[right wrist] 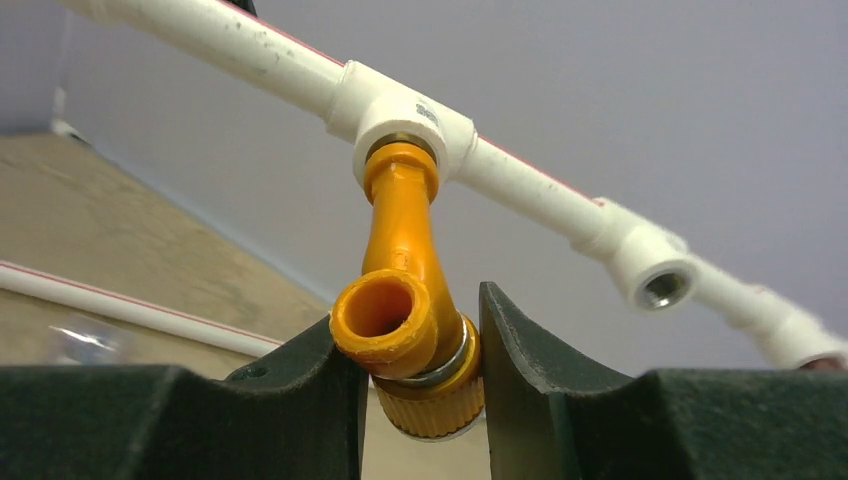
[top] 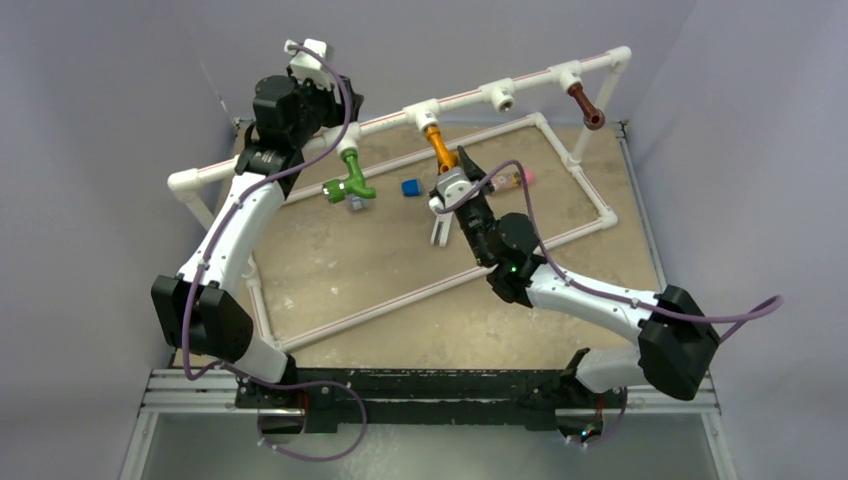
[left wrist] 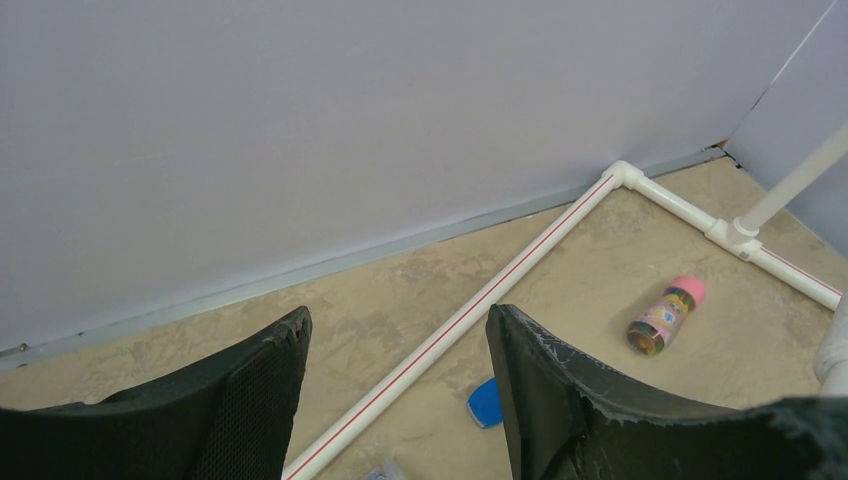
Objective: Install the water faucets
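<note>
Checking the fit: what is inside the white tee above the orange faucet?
The top end of the orange faucet enters the white tee, with a metal ring at its mouth. How deep it sits is hidden.

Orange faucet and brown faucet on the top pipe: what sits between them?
One white tee socket with nothing screwed in, between orange faucet and brown faucet; top view shows it.

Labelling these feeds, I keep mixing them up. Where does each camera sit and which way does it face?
Top: above and behind the arms, looking down on the table; both arms show.
Left wrist: held high, facing the back wall; its open fingers show.
Right wrist: low, looking up at the pipe; its fingers grip the orange faucet.
Shared: top and right wrist both show that faucet.
</note>
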